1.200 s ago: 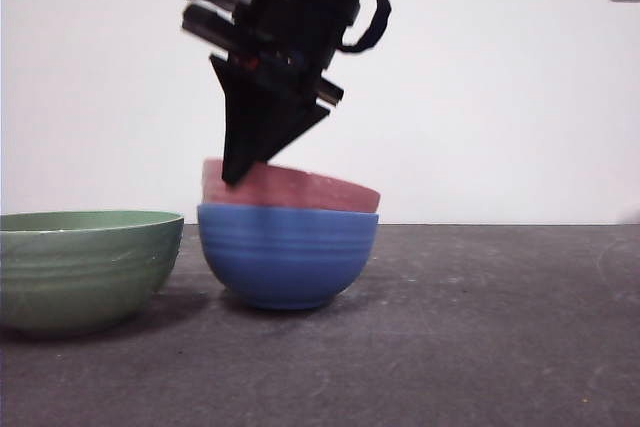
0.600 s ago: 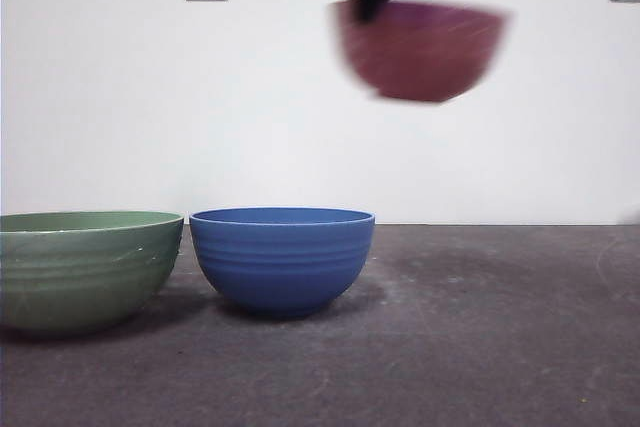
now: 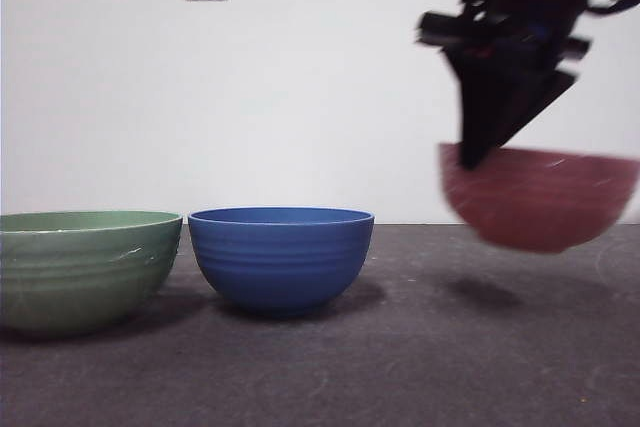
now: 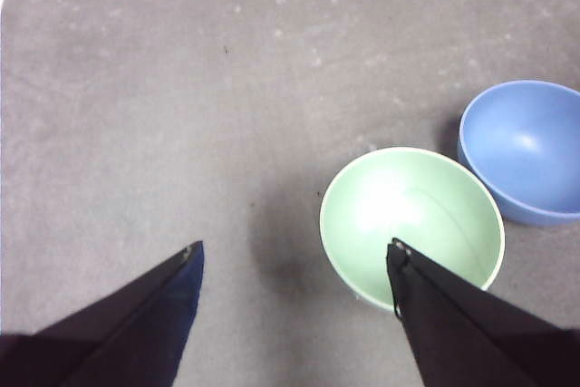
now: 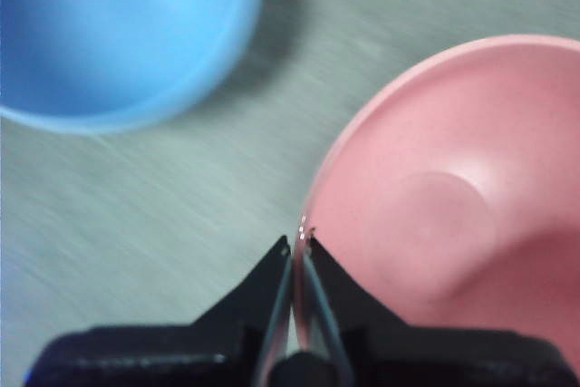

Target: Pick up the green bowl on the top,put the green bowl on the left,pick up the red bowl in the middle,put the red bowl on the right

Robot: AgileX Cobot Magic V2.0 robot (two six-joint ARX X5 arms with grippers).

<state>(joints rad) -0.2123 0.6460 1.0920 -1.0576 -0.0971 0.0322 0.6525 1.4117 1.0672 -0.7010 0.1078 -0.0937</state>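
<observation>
Your right gripper (image 3: pixel 478 152) has its fingers (image 5: pixel 319 280) clamped on the rim of the red bowl (image 3: pixel 540 197), one inside and one outside, and the bowl hangs in the air above the counter (image 3: pixel 420 347), well to the right of the blue bowl (image 3: pixel 281 255), its shadow on the counter beneath it. The red bowl looks blurred. The green bowl (image 3: pixel 85 267) sits upright on the counter just to the left of the blue bowl, nearly touching it. Your left gripper (image 4: pixel 294 256) hovers high above the green bowl with its fingers spread wide, holding nothing.
</observation>
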